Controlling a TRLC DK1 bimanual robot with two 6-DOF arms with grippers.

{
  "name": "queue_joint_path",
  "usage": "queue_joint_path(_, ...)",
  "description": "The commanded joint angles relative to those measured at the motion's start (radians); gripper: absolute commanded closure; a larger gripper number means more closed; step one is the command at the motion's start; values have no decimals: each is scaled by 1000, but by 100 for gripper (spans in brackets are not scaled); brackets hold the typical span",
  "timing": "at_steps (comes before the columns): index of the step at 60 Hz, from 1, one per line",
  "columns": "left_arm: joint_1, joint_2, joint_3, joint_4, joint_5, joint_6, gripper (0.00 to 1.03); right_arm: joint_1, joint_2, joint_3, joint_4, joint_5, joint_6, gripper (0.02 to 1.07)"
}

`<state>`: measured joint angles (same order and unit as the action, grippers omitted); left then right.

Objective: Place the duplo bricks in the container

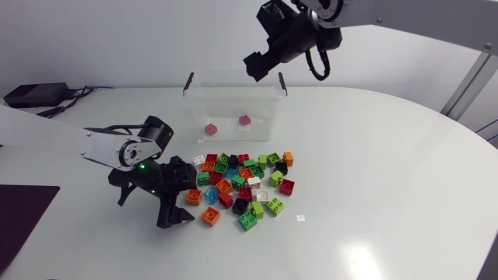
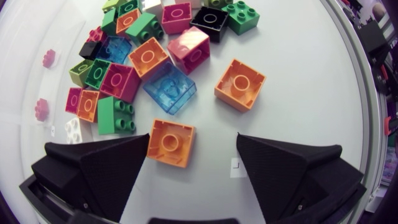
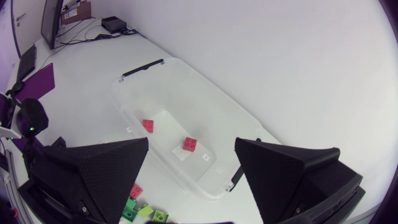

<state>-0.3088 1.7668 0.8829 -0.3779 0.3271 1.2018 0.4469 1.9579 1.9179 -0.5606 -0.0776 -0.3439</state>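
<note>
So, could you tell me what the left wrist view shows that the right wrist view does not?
Only the left wrist view: the open left gripper with an orange brick lying between its fingers, a clear blue brick just ahead, and the pile up close. Only the right wrist view: the open right gripper. Both: the clear container with two pink bricks, the white table and bricks of the pile, though the right wrist view catches only a few green ones and a red one.

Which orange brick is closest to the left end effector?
The orange brick lying hollow side up between the open fingers of the left end effector. The other orange bricks lie farther ahead, one alone and the rest in the pile.
</note>
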Motion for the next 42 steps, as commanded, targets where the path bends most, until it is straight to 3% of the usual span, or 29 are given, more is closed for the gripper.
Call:
queue_joint_path(1, -13, 40, 8, 4, -14, 31, 9, 12, -79, -120, 10, -1, -17, 6)
queue_joint_path(11, -19, 46, 19, 4, -14, 35, 24, 15, -244, -356, 48, -22, -47, 6)
queue_joint_path(20, -18, 48, 28, -4, -14, 36, 61, 18, -360, -559, 61, -33, -83, 7)
queue_joint_path(42, -12, 3, 65, -99, -14, 44, 66, 4, -490, -892, 103, -88, -190, 7)
